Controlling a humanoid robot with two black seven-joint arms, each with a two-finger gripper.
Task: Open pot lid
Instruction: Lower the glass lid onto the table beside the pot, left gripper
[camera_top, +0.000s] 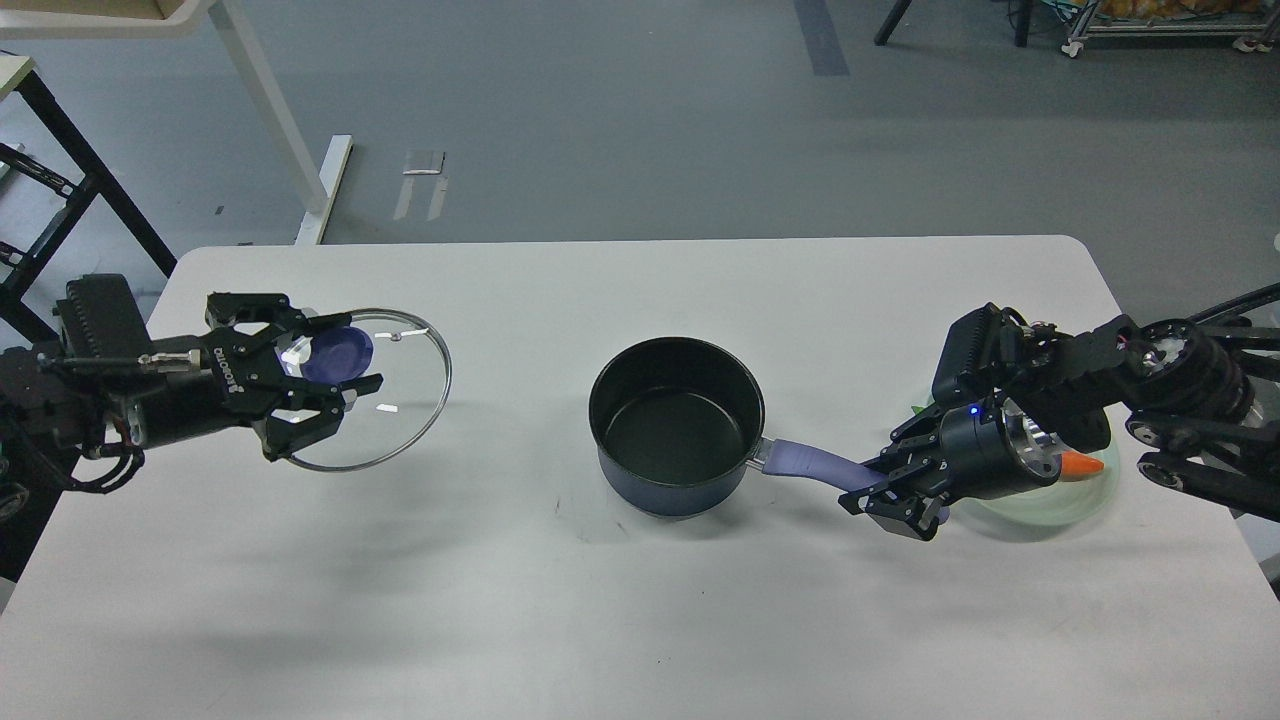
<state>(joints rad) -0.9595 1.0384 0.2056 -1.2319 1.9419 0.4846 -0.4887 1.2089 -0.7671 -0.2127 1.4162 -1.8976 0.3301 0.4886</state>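
Note:
A dark blue pot (677, 425) stands uncovered and empty in the middle of the white table (640, 620). Its purple handle (815, 468) points right. My right gripper (885, 494) is shut on the end of that handle. My left gripper (335, 375) is shut on the purple knob (340, 353) of the round glass lid (385, 400). It holds the lid tilted, just above the table's left side, well away from the pot.
A pale green plate (1085, 500) with an orange carrot piece (1082, 464) lies behind my right gripper near the table's right edge. A black rack (60, 200) and a white table leg (270, 110) stand on the floor beyond the far left corner.

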